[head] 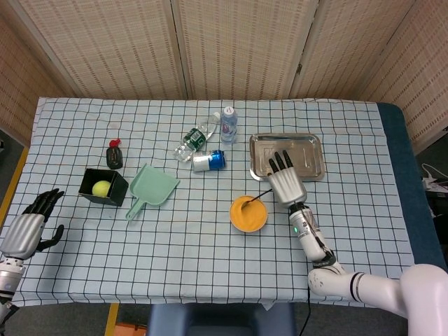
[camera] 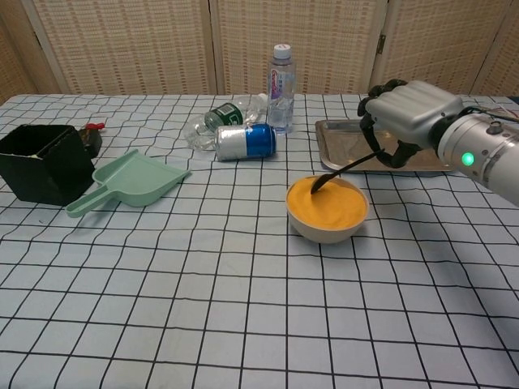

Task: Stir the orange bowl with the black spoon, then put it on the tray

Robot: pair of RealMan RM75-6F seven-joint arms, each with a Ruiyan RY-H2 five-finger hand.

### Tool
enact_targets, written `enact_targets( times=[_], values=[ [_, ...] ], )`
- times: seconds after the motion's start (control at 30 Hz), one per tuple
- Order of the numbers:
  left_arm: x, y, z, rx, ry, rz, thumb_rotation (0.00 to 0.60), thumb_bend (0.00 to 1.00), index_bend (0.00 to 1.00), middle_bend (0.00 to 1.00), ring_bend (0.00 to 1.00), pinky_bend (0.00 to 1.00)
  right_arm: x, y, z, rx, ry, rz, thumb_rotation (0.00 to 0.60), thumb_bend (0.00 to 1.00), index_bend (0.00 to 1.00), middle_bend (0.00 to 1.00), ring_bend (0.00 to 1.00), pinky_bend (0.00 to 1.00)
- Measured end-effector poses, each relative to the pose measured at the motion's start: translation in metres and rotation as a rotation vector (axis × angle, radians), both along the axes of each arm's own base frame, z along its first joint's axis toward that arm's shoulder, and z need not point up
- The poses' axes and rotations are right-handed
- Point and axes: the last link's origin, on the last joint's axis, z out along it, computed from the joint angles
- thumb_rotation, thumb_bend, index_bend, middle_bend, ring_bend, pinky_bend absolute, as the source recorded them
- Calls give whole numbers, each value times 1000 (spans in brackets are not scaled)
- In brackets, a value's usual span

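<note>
Right, the right robot hand (camera: 405,109) sits right of centre in the chest view, fingers curled around the handle of the black spoon (camera: 340,168), and the spoon's dark bowl end hangs at the far rim of the orange bowl (camera: 327,209), touching or just above the orange fill; which, I cannot tell. The orange bowl stands on the checked table (camera: 203,308) a little right of centre, and just behind it, toward the upper right of the frame, lies the steel tray (camera: 349,138), partly hidden by that hand. In the head view the same right robot hand (head: 285,183) overlaps the tray's (head: 308,143) near edge, with the orange bowl (head: 248,214) below and to its left. Down in the lower left corner, the left robot hand (head: 26,227) idles at the table edge, fingers loosely spread, holding nothing. Handling-wise, the spoon looks thin, stiff and light, so a hold well up the handle seems right; it may slip or twist in those broad fingers. I'd guess the bowl is rigid and fairly stable with its fill, yet a hard push at the rim could slide it across the cloth.
</note>
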Motion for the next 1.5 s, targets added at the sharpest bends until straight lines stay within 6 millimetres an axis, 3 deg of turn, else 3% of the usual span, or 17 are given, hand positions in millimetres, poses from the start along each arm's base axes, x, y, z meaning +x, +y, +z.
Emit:
enact_targets(
  times=[0.33, 0.9, 1.5],
  values=[
    [1, -1, 1, 1, -4, -6, 600, 485, 0, 0, 0, 209, -2, 2, -7, 65, 58, -17, 600, 951, 1000, 185, 0, 0],
    [4, -4, 0, -3, -4, -21, 600, 485, 0, 0, 0, 210, -1, 19, 17, 158, 80, -61, 600, 949, 1000, 185, 0, 0],
    [3, -4, 0, -1, 0, -15, 600, 484, 0, 0, 0, 210, -2, 17, 21, 34, -38, 46, 600, 949, 1000, 185, 0, 0]
  ],
)
